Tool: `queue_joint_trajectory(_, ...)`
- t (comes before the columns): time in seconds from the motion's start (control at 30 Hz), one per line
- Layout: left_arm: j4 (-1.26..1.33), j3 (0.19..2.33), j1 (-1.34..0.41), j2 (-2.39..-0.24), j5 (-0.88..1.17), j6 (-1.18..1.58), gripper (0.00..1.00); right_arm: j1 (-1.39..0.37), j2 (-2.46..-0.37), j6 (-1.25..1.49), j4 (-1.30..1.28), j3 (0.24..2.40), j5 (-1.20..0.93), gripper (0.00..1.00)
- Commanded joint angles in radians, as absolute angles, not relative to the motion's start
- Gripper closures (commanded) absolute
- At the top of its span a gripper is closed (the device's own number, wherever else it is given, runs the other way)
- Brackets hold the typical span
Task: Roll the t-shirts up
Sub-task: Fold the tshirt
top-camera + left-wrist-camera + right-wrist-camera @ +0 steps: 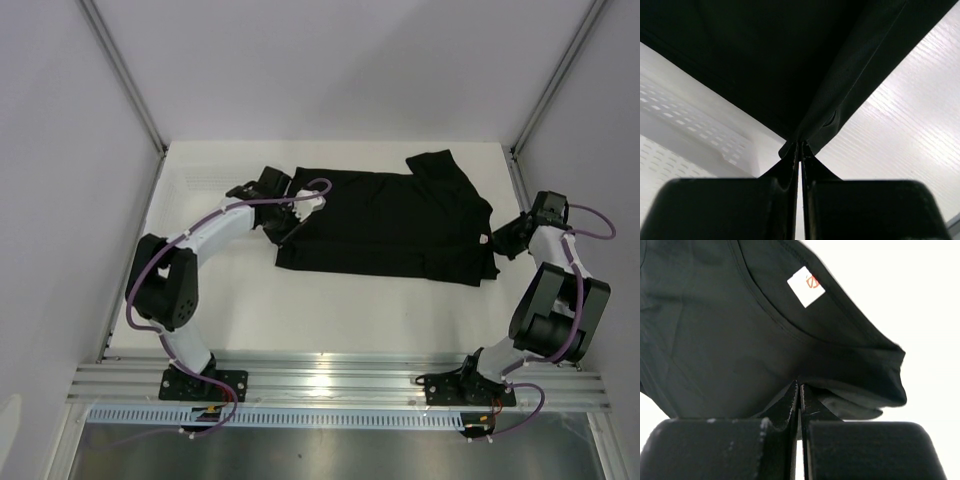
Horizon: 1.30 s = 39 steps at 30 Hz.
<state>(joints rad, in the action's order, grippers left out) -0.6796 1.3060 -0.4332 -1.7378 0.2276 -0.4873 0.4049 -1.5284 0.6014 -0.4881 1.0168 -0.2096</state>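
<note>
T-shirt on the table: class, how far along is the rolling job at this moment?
Done: the t-shirt lies spread on the table. In hand: the left gripper is shut on one end, the right gripper on the other, near the neck label. Left: all the rolling; no roll shows yet.

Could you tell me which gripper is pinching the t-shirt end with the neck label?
The right gripper: the white label shows just above its grip on the t-shirt. The left gripper pinches a plain, unlabelled edge.
</note>
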Motion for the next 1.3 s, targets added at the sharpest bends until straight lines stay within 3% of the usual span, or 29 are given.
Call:
queue_joint_trajectory(0.0, -0.649, 1.356, -0.426, -1.769, 0.204, -0.477, 0.99, 0.399, -1.575, 0.586, -0.433, 1.081, -0.227, 1.0)
queue_joint_trajectory(0.8, -0.6, 1.424, -0.426, -1.87, 0.107, -0.457, 0.99, 0.365, -1.782, 0.541, -0.41, 1.189, -0.189, 1.0)
queue_joint_trajectory(1.17, -0.592, 1.459, -0.43, -1.911, 0.031, -0.462, 0.82, 0.364, -1.821, 0.537, -0.397, 1.192, -0.186, 1.0)
queue_joint_trajectory(1.27, -0.594, 1.471, -0.431, -1.925, 0.014, -0.454, 0.74, 0.362, -1.835, 0.538, -0.397, 1.197, -0.186, 0.9)
